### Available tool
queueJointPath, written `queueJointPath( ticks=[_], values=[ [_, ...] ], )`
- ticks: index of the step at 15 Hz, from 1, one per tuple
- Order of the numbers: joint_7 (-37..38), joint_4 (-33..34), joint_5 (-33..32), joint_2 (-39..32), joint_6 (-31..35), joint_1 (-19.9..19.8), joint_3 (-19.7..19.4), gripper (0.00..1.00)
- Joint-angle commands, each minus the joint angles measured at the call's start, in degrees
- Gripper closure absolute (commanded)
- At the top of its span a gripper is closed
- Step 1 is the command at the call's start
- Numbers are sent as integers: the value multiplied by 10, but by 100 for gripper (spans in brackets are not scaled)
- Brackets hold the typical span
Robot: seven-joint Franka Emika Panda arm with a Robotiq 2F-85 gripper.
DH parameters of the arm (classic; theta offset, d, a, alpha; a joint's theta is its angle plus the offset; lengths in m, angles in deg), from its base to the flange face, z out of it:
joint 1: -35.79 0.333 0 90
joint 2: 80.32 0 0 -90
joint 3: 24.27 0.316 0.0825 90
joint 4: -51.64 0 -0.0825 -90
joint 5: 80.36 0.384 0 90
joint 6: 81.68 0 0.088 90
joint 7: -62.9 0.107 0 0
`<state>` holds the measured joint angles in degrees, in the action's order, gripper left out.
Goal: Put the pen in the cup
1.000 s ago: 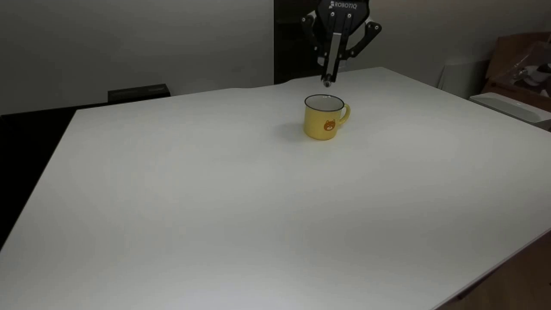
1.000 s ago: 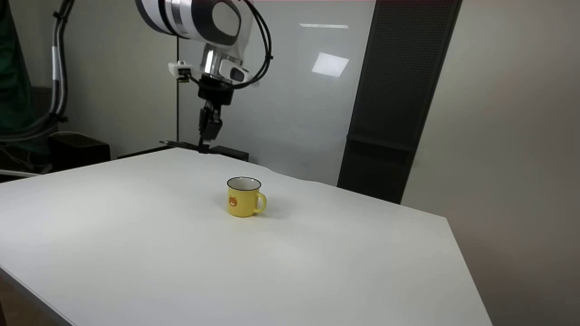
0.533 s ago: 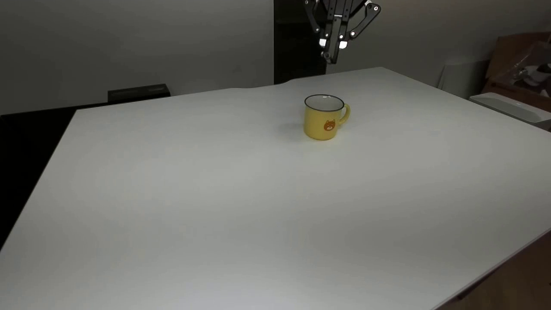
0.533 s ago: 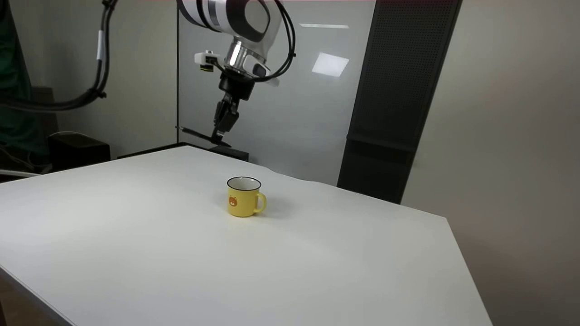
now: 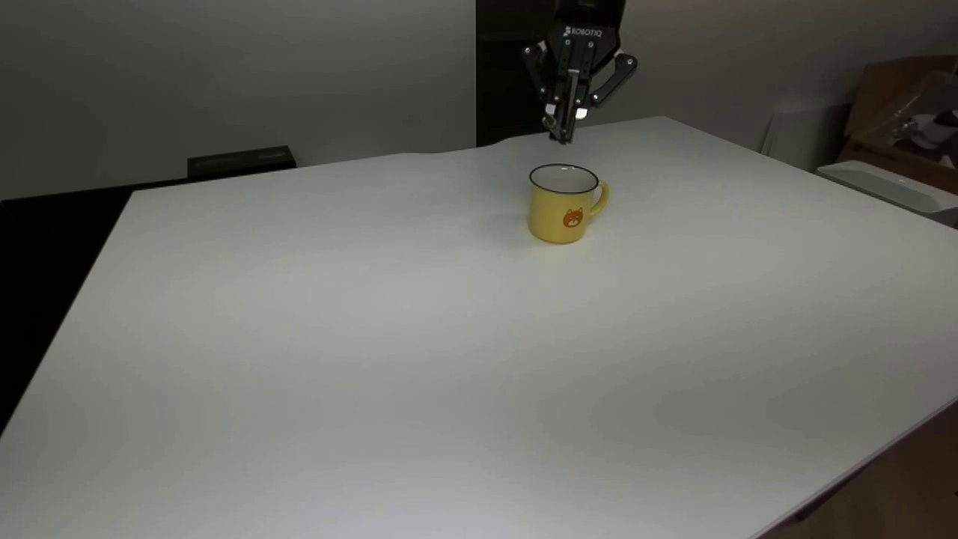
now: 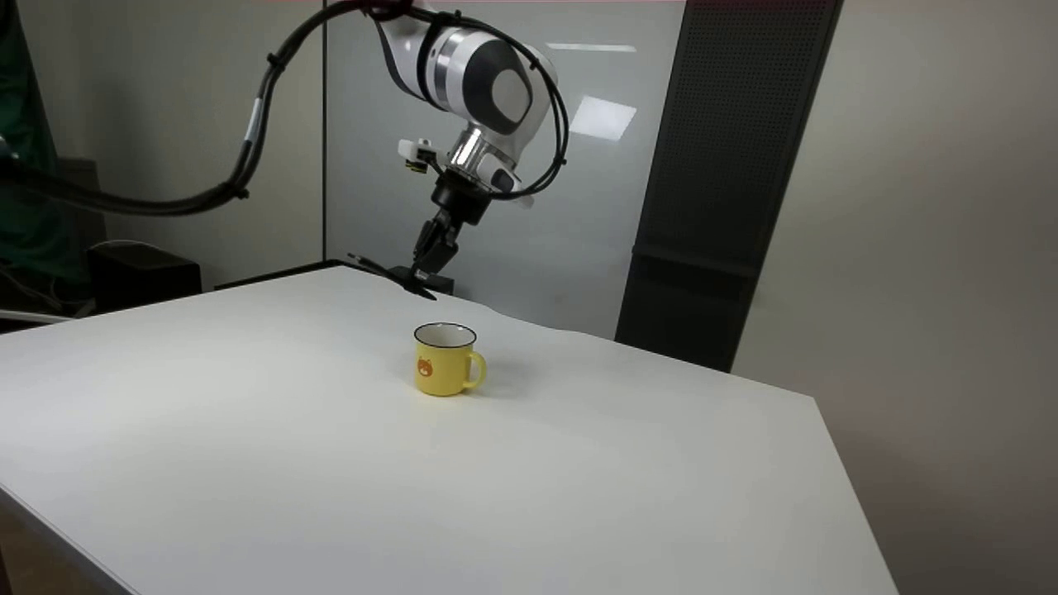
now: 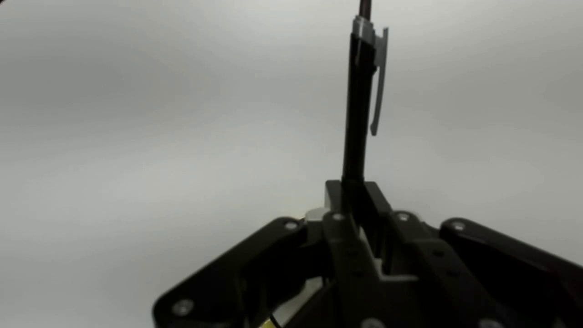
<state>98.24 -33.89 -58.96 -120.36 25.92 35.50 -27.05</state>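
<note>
The pen [image 7: 356, 118] is clamped between the jaws, reaching the top edge of the wrist view. The cup [image 6: 446, 365] stands upright on the desk [image 6: 579, 479], left of centre in an exterior view, where the pen slants above it with its lower end nearest. The carry seems to be the step in hand (pen not yet inside). Next, that end likely wants centring over the opening, the pen tilted steeper, then lowered and freed.

A black Robotiq hand [image 5: 561, 139], fingers close together and pointing down, hangs higher than a yellow mug [image 5: 554, 213], apart from it. The mug stands upright on the white bench [image 5: 359, 337], its orange animal face showing.
</note>
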Motion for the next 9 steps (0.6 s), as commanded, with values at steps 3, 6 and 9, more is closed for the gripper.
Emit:
queueJointPath(
  ticks=[3, 6, 9],
  values=[
    [0, 44, 18, -36, -20, -10, 4, 87],
    [0, 59, 20, -45, -26, -12, 7, 97],
    [2, 61, 25, -53, -41, -18, 7, 97]
  ],
)
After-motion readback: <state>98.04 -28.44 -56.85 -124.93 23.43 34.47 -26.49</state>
